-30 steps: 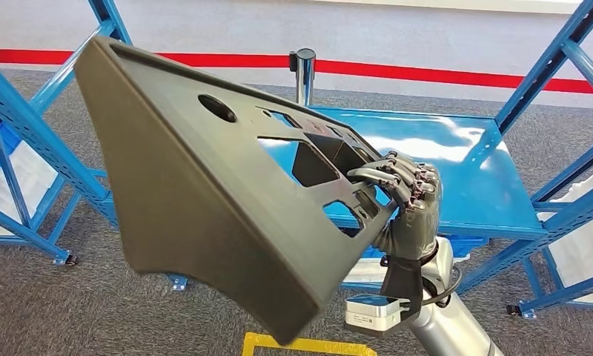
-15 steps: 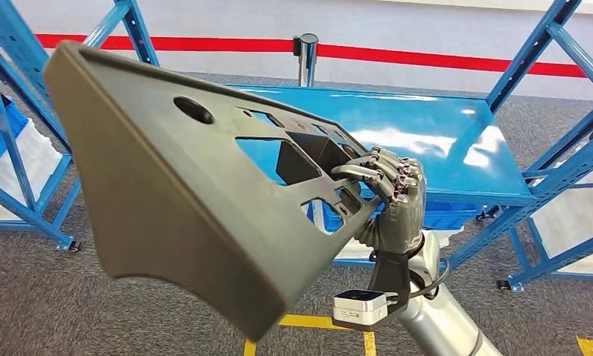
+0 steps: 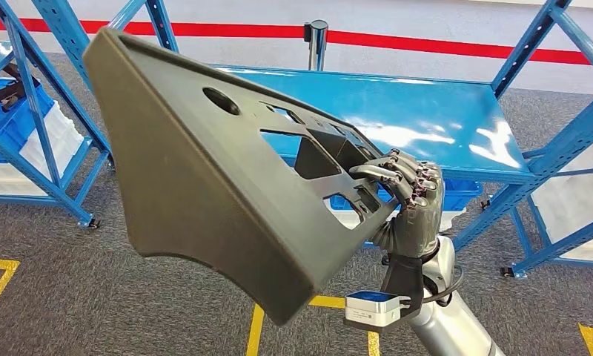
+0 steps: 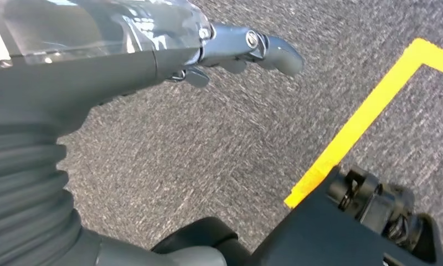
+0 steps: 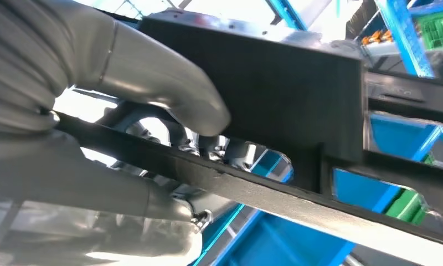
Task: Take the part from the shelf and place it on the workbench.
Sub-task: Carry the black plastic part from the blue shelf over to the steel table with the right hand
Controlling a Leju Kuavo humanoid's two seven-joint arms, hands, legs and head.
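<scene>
One big blue shelf [image 3: 456, 133] fills my forward view; in front of it the dark grey part [image 3: 204, 170] hangs tilted in the air; my right hand [image 3: 408, 200] grips its lower edge; my left hand [image 4: 230, 47] hangs over carpet, fingers loosely extended, holding nothing.

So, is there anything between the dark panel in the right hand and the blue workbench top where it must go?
Nothing visible. The right hand holds the dark panel raised in front of the blue workbench top. The part of the top that shows is bare; the panel hides its near left portion.
</scene>
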